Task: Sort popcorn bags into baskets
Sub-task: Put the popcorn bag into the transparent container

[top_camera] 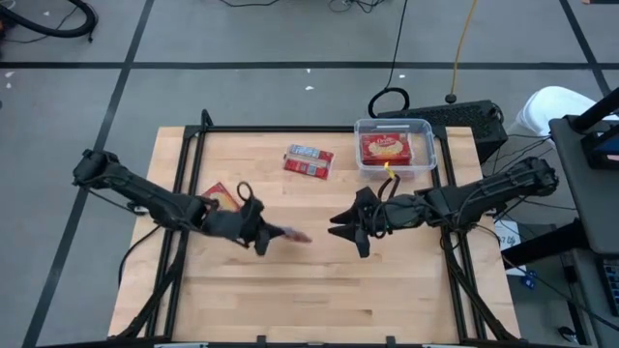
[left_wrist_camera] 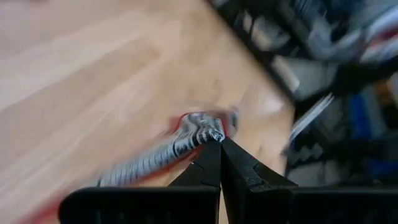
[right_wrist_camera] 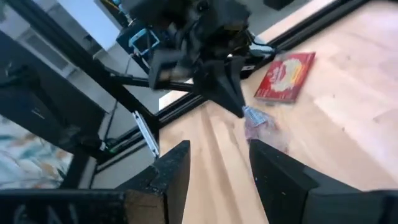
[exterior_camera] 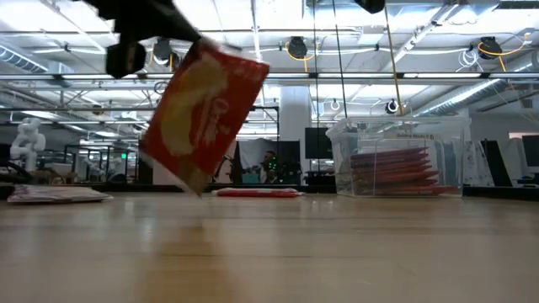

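Red popcorn bag [exterior_camera: 202, 114] hangs tilted above the wooden desk [top_camera: 319, 290], pinched edge-on by the left gripper [top_camera: 263, 237] near desk centre; from above the bag is blurred and mostly hidden. Right gripper [top_camera: 346, 230] faces it close by, fingers spread, holding nothing. Clear basket [top_camera: 395, 148] sits at the desk's far right edge with red bags stacked inside; exact count cannot be read. One more bag lies flat just left of the basket. Another red bag [top_camera: 221, 193] lies partly covered by the left arm.
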Controlling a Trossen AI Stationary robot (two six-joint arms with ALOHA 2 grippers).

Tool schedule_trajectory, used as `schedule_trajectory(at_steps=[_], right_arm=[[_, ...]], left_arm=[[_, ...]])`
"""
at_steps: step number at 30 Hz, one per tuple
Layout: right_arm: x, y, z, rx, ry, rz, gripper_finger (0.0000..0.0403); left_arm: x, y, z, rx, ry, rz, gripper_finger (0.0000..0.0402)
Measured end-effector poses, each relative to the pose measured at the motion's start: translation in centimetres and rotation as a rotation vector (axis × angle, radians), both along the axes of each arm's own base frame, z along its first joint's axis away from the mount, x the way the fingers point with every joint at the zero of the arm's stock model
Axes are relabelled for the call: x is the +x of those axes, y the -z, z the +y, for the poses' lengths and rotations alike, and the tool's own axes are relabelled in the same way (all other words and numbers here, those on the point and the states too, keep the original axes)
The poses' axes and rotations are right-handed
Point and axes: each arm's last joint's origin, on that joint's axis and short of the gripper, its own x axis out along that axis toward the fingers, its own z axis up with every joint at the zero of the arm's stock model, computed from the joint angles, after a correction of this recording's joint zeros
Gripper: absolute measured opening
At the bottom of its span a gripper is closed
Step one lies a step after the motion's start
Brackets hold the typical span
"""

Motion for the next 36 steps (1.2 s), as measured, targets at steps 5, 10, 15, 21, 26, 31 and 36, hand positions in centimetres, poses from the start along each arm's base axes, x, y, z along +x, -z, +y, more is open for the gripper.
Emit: schedule_trajectory(at_steps=[5,10,15,21,26,31,36], right_arm=[[0.0,0.1,-0.4,-0.114,0.023,0.005,0.0162],[0.0,0.6,-1.3,-0.181,0.05,0.059,0.0182],[-0.5,0.2,-3.0,-0.224,0.094,0.076,0.0209],[-1.8,-0.8,-5.5,-0.4,0.11,0.091,0.0234],[-1.5,-0.5,-7.2,-0.474,0.08,0.117,0.0235],[-0.6,0.0,-9.3,-0.454,0.089,0.122,0.0235],[0.7,0.1,-11.4,-0.499,0.053,0.038,0.0235]], left_arm=[[1.2,-1.5,1.9,-0.098,-0.104,-0.161,0.0],[1.9,-2.5,3.6,-0.113,-0.168,-0.269,0.0],[2.3,-3.6,5.2,-0.137,-0.225,-0.389,0.0],[2.5,-5.3,7.2,-0.164,-0.293,-0.567,0.0],[2.5,-6.0,8.8,-0.176,-0.292,-0.636,0.0],[2.7,-7.3,9.6,-0.163,-0.237,-0.662,0.0],[2.7,-8.6,10.2,-0.137,-0.189,-0.681,0.0]])
